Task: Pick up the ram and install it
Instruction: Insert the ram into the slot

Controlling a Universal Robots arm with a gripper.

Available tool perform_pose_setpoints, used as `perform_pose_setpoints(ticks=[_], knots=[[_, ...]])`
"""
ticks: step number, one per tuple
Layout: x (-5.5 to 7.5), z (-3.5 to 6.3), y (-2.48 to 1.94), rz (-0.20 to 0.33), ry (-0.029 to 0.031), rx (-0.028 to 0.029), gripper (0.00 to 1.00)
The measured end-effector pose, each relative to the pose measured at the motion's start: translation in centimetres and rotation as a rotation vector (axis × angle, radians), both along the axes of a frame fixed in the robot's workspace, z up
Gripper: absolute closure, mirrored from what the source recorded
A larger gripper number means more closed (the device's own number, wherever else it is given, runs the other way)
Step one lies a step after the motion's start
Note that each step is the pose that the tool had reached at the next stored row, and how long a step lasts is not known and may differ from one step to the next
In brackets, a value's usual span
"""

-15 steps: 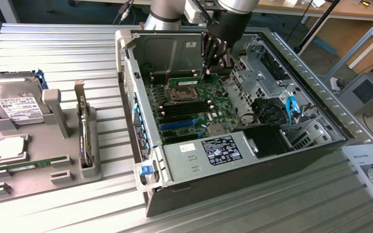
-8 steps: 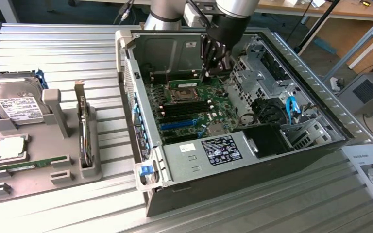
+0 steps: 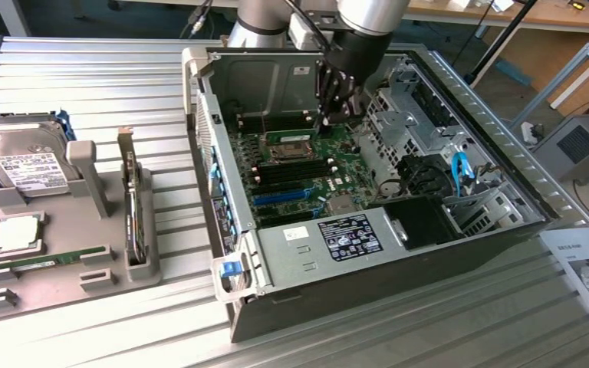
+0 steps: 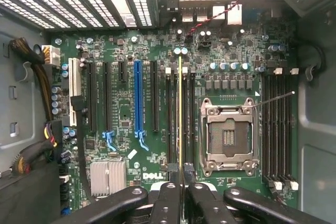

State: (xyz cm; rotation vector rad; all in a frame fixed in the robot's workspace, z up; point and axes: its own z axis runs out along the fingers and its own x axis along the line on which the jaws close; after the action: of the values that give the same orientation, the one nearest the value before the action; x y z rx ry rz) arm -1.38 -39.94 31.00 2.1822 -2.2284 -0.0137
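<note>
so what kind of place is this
Probably a robotics lab or test bench for computer assembly: a robot arm reaches into an open computer case on a ribbed metal table, and a gray holder beside it carries a hard drive and a memory stick.

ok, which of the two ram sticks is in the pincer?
The ram over the motherboard slots inside the case, gripped edge-on by the pincer. The other ram sits in the grey tray outside the case.

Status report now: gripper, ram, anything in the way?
Gripper shut on ram. Ram edge-on, in line with black memory slots beside empty CPU socket. Nothing seen in the way.
</note>
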Motion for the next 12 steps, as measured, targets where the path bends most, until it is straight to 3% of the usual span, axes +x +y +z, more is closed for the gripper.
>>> perform_pose_setpoints(ticks=[12], knots=[[0.0,-1.85,0.00,0.000,0.0000,0.0000,0.88]])
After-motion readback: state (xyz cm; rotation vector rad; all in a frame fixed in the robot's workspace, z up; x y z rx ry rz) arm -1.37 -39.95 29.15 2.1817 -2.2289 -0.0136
